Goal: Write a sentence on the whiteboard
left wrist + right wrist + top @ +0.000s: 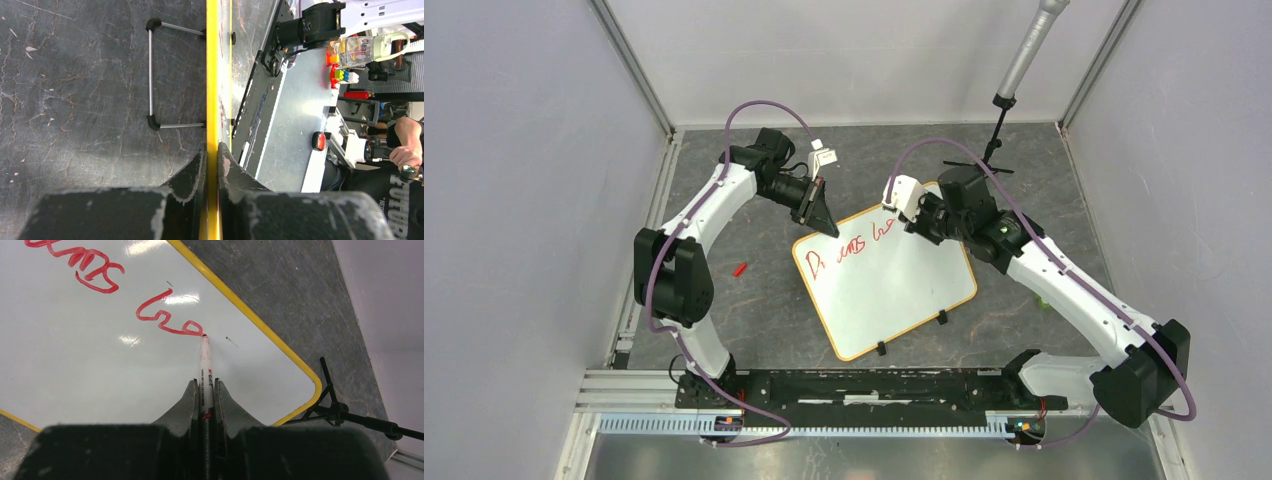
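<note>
The whiteboard (pixel 894 295) lies tilted on the dark table, with a yellow rim (pixel 212 75). Red words of the sentence (pixel 854 245) run along its far edge; the last strokes (pixel 167 315) end at the pen tip. My left gripper (pixel 824 215) is shut on the board's far-left rim, and its fingertips (pixel 213 150) pinch the yellow edge. My right gripper (pixel 911 222) is shut on a white red-ink marker (pixel 204 372). The marker's tip touches the board (pixel 100 365) at the end of the last red stroke. The right gripper (pixel 205 386) holds the marker slanted between its fingers.
A small red cap (pixel 741 268) lies on the table left of the board. A black microphone stand (pixel 997 140) rises behind the board's far-right corner (pixel 345 415). Two black clips (pixel 943 318) sit on the near edge. A wire bracket (pixel 151 75) joins the rim.
</note>
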`<state>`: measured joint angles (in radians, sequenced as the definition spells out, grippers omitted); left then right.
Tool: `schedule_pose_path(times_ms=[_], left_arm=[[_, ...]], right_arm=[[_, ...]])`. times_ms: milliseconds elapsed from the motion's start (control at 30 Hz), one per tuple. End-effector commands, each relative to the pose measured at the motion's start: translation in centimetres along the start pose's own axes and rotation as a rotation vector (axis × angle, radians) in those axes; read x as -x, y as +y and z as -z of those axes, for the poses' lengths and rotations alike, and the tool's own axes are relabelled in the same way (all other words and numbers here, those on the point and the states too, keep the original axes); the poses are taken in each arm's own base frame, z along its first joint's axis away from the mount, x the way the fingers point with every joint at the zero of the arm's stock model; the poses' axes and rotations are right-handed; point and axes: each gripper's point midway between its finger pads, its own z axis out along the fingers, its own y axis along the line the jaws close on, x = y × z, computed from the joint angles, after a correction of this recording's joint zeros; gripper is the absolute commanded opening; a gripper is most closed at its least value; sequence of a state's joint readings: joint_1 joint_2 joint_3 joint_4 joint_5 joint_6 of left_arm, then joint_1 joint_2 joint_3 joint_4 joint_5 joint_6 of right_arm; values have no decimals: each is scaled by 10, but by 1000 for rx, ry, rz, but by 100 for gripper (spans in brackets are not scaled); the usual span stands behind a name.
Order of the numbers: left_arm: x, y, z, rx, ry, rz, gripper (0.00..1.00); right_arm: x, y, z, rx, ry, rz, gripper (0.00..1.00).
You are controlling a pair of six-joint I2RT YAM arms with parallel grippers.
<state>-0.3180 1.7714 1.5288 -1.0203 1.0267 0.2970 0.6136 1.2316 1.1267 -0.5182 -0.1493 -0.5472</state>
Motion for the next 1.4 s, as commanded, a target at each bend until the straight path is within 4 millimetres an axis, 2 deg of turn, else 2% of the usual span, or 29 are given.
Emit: schedule_pose_path(times_ms=[0,233,433,533,633,767,933,1167,1367], left_arm=[[-13,5,-13,9,68,-30,2],[-13,5,-13,9,68,-29,2],[-13,5,-13,9,68,-31,2],[-14,4,-13,7,68,-30,3],[-14,5,-14,7,68,-27,3],[-13,4,-13,9,67,-32,2],[-13,3,-13,8,66,-32,3],[-13,3,-13,7,66,-33,3],[-13,3,-12,9,66,-33,2]], right_arm=[[-2,3,4,12,0,-4,0],[-12,18,7,58,11,-8,0],[-18,39,8,119,17,-2,0],[-8,45,7,141,-13,4,0],[7,44,6,148,-40,9,0],[26,30,8,111,-75,12,0],[38,3,18,22,-107,-2,0],[33,-27,20,-74,-86,-23,0],[27,-34,13,-90,-66,-27,0]])
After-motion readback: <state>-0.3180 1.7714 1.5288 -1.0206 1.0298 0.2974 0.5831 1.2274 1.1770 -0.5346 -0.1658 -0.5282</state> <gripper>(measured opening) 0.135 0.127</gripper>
